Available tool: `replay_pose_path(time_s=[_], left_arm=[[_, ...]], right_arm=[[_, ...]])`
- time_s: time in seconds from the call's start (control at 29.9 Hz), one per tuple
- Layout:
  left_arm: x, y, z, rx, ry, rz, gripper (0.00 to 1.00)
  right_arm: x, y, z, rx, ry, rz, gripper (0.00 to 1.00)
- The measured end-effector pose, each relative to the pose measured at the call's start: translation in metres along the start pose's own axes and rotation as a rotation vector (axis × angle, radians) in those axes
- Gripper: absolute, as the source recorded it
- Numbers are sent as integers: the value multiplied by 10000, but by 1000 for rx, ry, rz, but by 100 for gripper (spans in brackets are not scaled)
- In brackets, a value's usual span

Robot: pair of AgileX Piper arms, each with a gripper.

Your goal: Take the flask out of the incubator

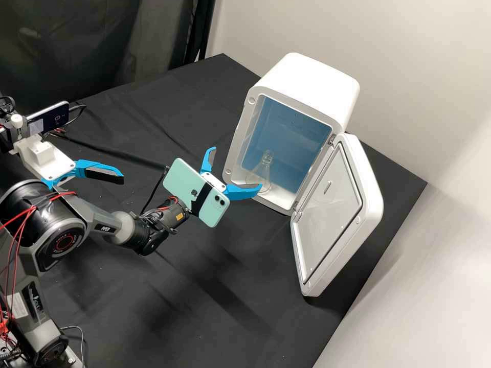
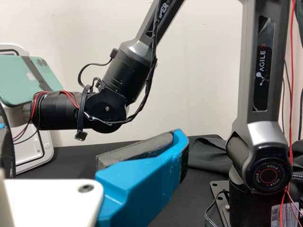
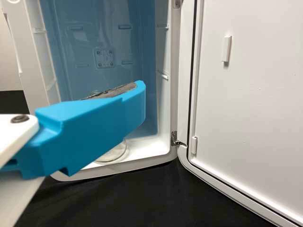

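Black cloth covers the bench (image 1: 204,296), with a pale wall behind. On it stands a white incubator (image 1: 307,82), its door (image 1: 337,214) swung fully open. The right gripper (image 1: 226,175) sits just before the opening, fingers spread wide and holding nothing. The left gripper (image 1: 110,175) hangs well apart from it; I cannot tell its finger spacing. A clear flask (image 1: 266,162) stands upright on the incubator's white floor.

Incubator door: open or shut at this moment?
Open. The door stands swung wide from the incubator, and the flask shows upright inside.
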State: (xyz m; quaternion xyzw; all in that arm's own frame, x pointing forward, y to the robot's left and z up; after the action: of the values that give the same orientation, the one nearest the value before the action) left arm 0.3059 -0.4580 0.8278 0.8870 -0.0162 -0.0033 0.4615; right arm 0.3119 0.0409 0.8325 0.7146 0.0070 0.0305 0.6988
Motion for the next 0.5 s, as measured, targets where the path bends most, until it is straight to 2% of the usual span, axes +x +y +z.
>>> replay_pose_path(time_s=[0.37, 0.5], left_arm=[[0, 2, 0, 0, 0, 2, 100], [-49, -55, -8, -1, -2, 7, 100]], right_arm=[[0, 0, 0, 0, 0, 0, 100], [0, 0, 0, 0, 0, 0, 100]])
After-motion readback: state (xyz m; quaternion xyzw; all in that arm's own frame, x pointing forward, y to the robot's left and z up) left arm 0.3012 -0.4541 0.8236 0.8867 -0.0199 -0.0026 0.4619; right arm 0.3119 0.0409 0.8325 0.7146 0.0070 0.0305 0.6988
